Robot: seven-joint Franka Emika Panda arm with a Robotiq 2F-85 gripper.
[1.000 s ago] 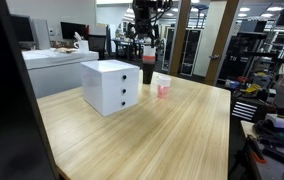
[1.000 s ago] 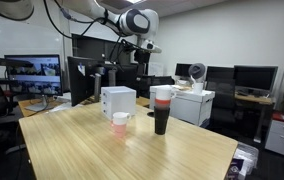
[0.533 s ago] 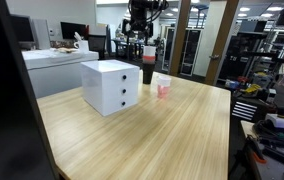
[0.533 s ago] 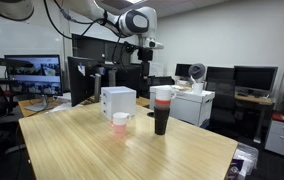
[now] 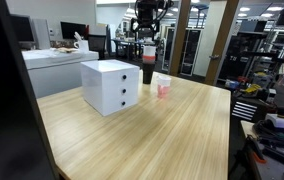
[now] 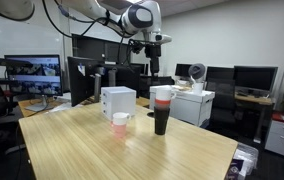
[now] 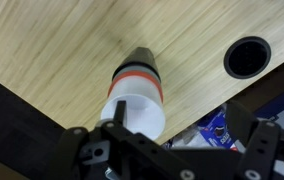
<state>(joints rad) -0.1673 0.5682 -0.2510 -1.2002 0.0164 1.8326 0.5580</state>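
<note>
A tall dark cup (image 6: 161,120) stands near the far edge of the wooden table (image 6: 152,155), with a white cup with an orange band (image 6: 162,95) stacked in its top. My gripper (image 6: 154,66) hangs open just above this stack, touching nothing. In the wrist view the white cup (image 7: 134,108) lies below and to the left of my gripper (image 7: 187,138), with its rim under one finger (image 7: 117,118). In an exterior view my gripper (image 5: 148,42) is over the dark cup (image 5: 148,66). A small pink cup (image 6: 120,124) stands nearby on the table.
A white three-drawer box (image 5: 110,86) sits on the table beside the cups and also shows as the white box (image 6: 118,102). The pink cup (image 5: 163,88) is to its right. A round cable hole (image 7: 247,57) is cut in the tabletop near the edge. Desks and monitors surround the table.
The gripper has shifted sideways to stand over the tall stacked cup, still open. The cups and the box have not moved.
</note>
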